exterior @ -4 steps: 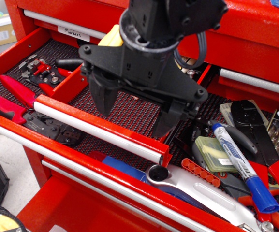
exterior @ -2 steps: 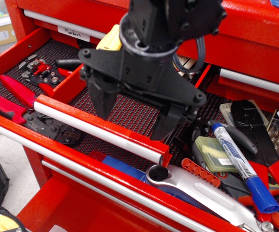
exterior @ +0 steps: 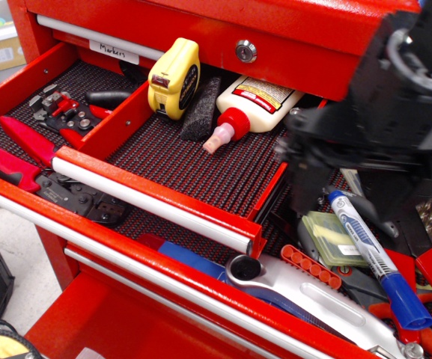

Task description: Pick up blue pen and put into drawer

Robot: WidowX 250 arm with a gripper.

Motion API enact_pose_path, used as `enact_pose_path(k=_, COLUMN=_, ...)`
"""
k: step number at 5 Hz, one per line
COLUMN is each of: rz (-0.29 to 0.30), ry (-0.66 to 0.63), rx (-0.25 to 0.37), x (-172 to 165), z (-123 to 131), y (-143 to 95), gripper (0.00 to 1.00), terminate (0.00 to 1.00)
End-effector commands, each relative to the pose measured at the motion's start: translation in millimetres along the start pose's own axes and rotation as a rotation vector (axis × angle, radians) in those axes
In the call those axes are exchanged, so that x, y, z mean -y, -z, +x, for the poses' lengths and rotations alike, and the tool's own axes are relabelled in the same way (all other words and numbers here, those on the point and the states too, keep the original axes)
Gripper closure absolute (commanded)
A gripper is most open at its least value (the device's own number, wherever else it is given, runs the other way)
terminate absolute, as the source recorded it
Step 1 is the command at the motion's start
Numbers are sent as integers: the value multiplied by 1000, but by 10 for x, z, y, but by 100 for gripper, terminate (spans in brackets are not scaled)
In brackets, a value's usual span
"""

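The blue pen (exterior: 373,253), a white barrel with blue print, blue cap and blue end, lies slanted on top of tools in the lower drawer at right. The drawer (exterior: 193,168) is the shallow red compartment with a dark mesh liner and a silver bar handle (exterior: 148,198), and it is pulled open. My gripper (exterior: 361,211) is motion-blurred and black, and hangs over the right side, just above the pen's upper end. Its jaws stand wide apart and hold nothing. The right finger is hard to make out in the blur.
A yellow tape measure (exterior: 174,78), a black block (exterior: 201,99) and a red-capped glue bottle (exterior: 249,101) lie at the back of the drawer. Red pliers (exterior: 28,149) fill the left compartment. A silver tool (exterior: 313,293), a green box (exterior: 328,239) and a red bit holder (exterior: 311,267) lie by the pen.
My gripper has swung from above the drawer's mesh liner to the right, over the pen. This uncovers the tape measure, block and glue bottle. The pen has not moved.
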State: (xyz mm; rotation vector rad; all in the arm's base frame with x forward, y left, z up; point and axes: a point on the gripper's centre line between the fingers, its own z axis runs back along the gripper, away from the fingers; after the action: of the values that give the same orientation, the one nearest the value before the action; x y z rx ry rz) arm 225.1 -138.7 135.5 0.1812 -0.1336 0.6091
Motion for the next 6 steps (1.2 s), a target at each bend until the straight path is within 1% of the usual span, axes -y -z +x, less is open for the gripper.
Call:
enact_pose_path(k=1, rz=-50, ry=-135, rx=15, x=270, z=87, y=129, gripper=0, terminate=0)
enact_pose_path(k=2, rz=-91, ry=-149, rx=19, x=405, z=87, y=269, gripper=0, terminate=0)
enact_pose_path(k=3, rz=-108, ry=-166, rx=34, x=462, z=67, y=402, gripper=0, terminate=0)
enact_pose_path(k=4, rz=-158, ry=-174, rx=28, x=484, z=75, y=565, gripper=0, terminate=0)
enact_pose_path(k=5, rz=-180, ry=-175, rx=31, x=465, z=28, y=717, gripper=0, terminate=0)
enact_pose_path(k=6, rz=-192, ry=-182, rx=26, x=494, z=-18, y=808, gripper=0, terminate=0)
